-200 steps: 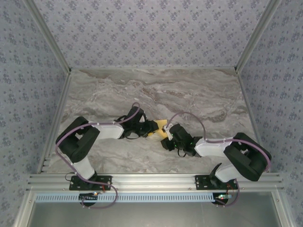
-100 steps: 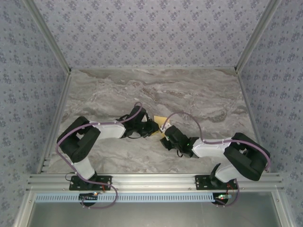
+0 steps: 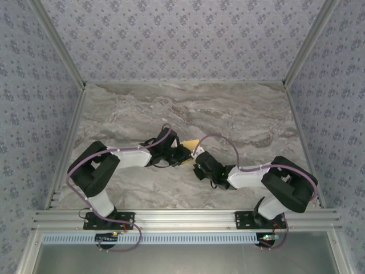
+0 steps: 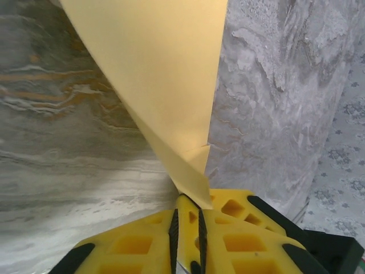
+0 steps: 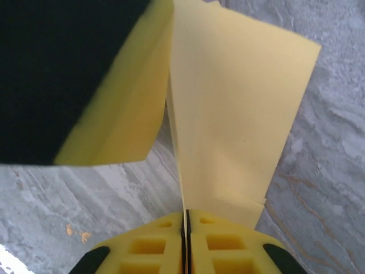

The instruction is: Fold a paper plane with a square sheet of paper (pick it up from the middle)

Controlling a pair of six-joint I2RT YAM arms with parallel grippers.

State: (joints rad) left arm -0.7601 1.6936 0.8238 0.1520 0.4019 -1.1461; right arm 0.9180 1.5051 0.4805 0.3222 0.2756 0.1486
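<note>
Top external view: there are two arms, two grippers and one sheet of paper. The left gripper (image 3: 183,155) and the right gripper (image 3: 197,164) meet tip to tip above the grey marble desk (image 3: 245,114). The sheet of paper (image 3: 192,144) sits between them. A small yellow part of it is visible and the rest is covered by the grippers, so I cannot tell its shape here, nor how the jaws stand.

Left wrist view: the left gripper (image 4: 188,214) has its two yellow fingers (image 4: 137,245) nearly together, with no paper held between them, just short of a lower corner of the sheet of paper (image 4: 159,68). From the fingertips the paper goes forward and widens. It has a small fold just ahead of the fingertips, and the top edge of the frame cuts it off.

Right wrist view: the right gripper (image 5: 186,220) has its two fingers pressed together on the thin edge of the sheet of paper (image 5: 234,114), which stands ahead of the fingertips. Up and to the left, one yellow and black finger (image 5: 114,108) of the left gripper lies close against the paper, blurred and cut off.
</note>
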